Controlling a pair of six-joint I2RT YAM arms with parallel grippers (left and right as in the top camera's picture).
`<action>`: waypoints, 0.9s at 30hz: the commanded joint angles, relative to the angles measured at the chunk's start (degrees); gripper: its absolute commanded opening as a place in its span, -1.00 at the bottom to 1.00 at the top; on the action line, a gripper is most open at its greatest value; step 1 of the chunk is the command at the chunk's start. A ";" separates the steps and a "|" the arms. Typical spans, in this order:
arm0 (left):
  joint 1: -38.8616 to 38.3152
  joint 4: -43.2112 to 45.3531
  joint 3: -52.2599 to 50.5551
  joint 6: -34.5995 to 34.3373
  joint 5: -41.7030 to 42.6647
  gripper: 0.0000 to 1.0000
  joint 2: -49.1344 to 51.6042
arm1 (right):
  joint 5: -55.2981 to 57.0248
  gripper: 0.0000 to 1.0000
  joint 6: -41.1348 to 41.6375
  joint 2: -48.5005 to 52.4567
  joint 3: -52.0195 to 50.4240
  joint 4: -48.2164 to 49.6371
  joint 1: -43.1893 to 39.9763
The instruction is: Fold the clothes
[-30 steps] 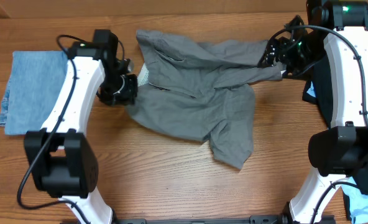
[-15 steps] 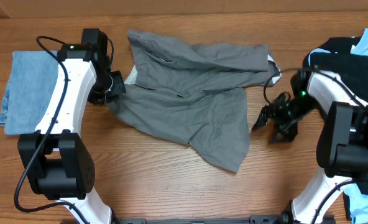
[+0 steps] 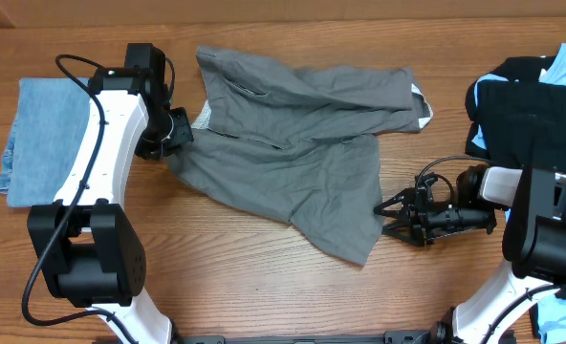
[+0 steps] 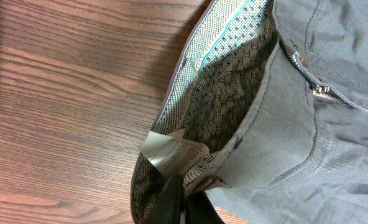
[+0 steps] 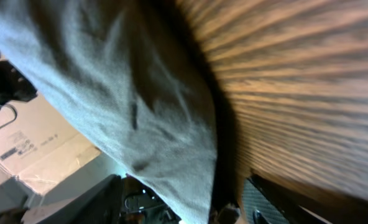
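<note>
The grey garment [image 3: 293,143] lies spread and creased across the middle of the table. My left gripper [image 3: 176,134] is shut on its waistband at the garment's left end. The left wrist view shows the dotted lining and a label [image 4: 168,149], with my fingers [image 4: 185,202] pinched on the band. My right gripper [image 3: 386,216] lies low on the table at the right edge of the garment's lower leg, open. In the right wrist view the grey cloth [image 5: 109,81] lies close to the spread fingers [image 5: 184,199].
A folded denim-blue garment [image 3: 44,139] lies at the far left. A pile of black clothes [image 3: 522,115] with a light blue piece [image 3: 562,59] sits at the right edge. Bare wooden table [image 3: 245,277] runs along the front.
My right gripper has moved away from the garment's upper right corner and swung down to the lower leg's right edge. The left gripper has pulled the waistband slightly left.
</note>
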 commanded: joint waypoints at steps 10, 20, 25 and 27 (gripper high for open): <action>0.57 0.04 -0.26 2.40 -1.01 -0.92 -0.09 | 2.12 -0.92 0.17 -0.37 3.13 1.68 0.17; 0.55 0.87 -0.26 3.56 0.04 -0.92 -0.09 | 22.64 -0.92 10.21 -7.87 32.96 -19.02 0.15; 0.55 0.90 -0.26 3.74 0.02 -0.92 -0.09 | 29.73 -0.92 14.34 -7.87 35.39 -20.41 0.15; 0.55 0.87 -0.26 3.72 0.02 -0.92 -0.09 | 32.52 -0.92 15.78 -7.87 35.30 -22.47 0.15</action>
